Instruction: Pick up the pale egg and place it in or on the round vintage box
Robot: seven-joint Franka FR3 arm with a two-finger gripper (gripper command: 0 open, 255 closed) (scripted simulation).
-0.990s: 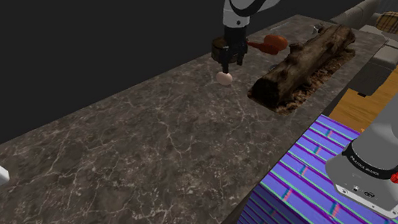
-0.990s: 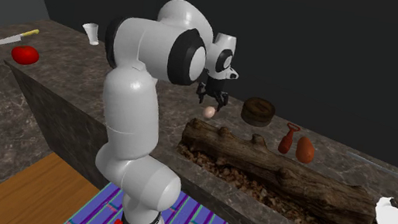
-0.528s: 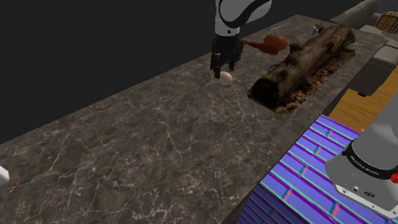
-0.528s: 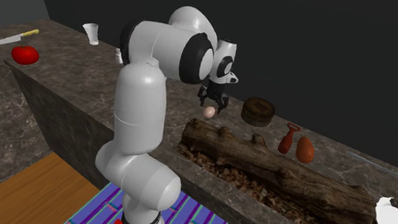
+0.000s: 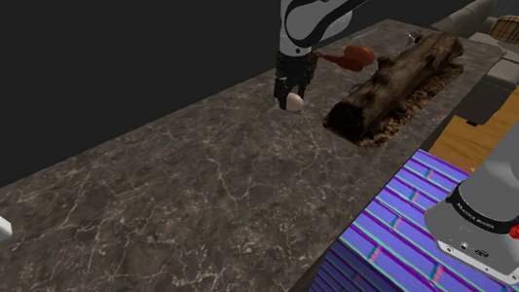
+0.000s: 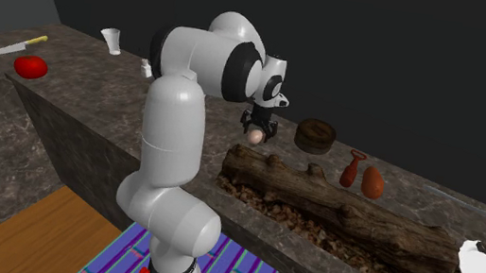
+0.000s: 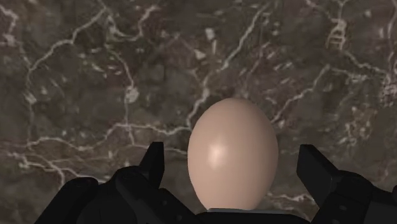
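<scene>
Hand point(image 7: 231, 153) wide open, black fingers point(image 7: 154, 167) either side of the pale egg point(image 7: 233, 143), gaps showing on both sides so not gripped; egg rests on the dark marbled tabletop point(image 7: 95, 76), close to one end of the log point(image 6: 337, 204); hand point(image 6: 258, 126) points down low over the egg point(image 6: 255, 135); round dark brown box point(image 6: 316, 135) on the far side of the log in the second exterior view, near that same end; two orange-red items point(image 6: 365, 177) beside the log, further along; white arm point(image 6: 175, 132) on the near side of the log.
</scene>
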